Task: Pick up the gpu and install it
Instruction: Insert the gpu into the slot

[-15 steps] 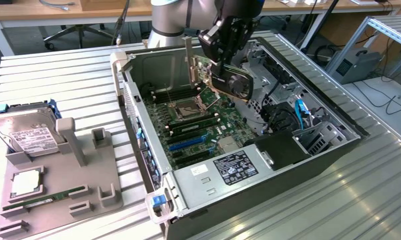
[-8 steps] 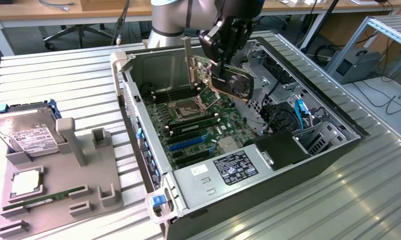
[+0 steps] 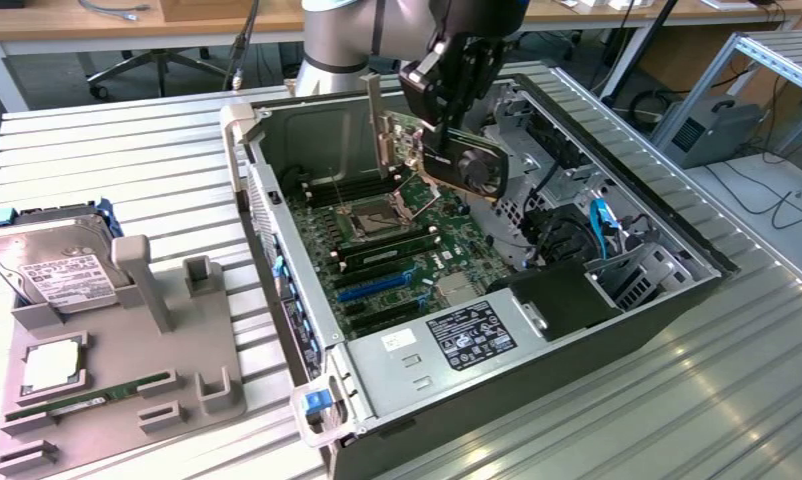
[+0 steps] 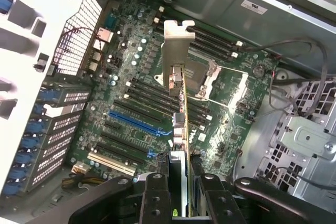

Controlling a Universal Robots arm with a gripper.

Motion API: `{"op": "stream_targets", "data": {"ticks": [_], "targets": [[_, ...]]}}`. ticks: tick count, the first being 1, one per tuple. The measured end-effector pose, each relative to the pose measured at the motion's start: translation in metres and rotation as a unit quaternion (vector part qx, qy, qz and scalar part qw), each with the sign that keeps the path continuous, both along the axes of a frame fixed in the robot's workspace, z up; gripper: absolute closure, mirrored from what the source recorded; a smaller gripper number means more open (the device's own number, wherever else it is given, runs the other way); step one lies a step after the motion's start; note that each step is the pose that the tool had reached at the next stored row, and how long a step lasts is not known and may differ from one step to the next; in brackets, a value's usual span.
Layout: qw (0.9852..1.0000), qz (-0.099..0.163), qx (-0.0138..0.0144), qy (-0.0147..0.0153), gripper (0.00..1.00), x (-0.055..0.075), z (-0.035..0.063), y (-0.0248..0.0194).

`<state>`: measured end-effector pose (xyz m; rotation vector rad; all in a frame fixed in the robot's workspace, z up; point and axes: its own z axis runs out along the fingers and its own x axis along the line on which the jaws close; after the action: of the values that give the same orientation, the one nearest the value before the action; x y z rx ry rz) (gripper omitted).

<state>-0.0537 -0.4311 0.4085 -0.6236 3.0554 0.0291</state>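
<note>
My gripper (image 3: 444, 122) is shut on the gpu (image 3: 465, 160), a green card with a black cooler block and a long silver end bracket (image 3: 374, 115). It hangs tilted in the air over the open computer case (image 3: 261, 215), above the motherboard (image 3: 415, 255). In the wrist view the gpu (image 4: 181, 106) is edge-on, its bracket (image 4: 176, 51) pointing away, and my gripper (image 4: 182, 200) clamps it between two black fingers (image 4: 155, 198). The blue slot (image 4: 134, 123) on the motherboard lies below and to one side of the card.
The case lies open on a slatted metal table (image 3: 134, 170). On the exterior view's left a grey fixture (image 3: 174, 320) carries a silver hard drive (image 3: 57, 275), a processor (image 3: 52, 365) and a RAM stick (image 3: 88, 397). Inside the case are a power supply (image 3: 468, 335), cables and a drive cage (image 3: 641, 270).
</note>
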Motion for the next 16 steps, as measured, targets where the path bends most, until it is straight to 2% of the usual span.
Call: {"op": "stream_targets", "data": {"ticks": [16], "targets": [[0.9998, 0.017, 0.0000, 0.0000, 0.73, 0.0000, 0.0000, 0.0000]]}}
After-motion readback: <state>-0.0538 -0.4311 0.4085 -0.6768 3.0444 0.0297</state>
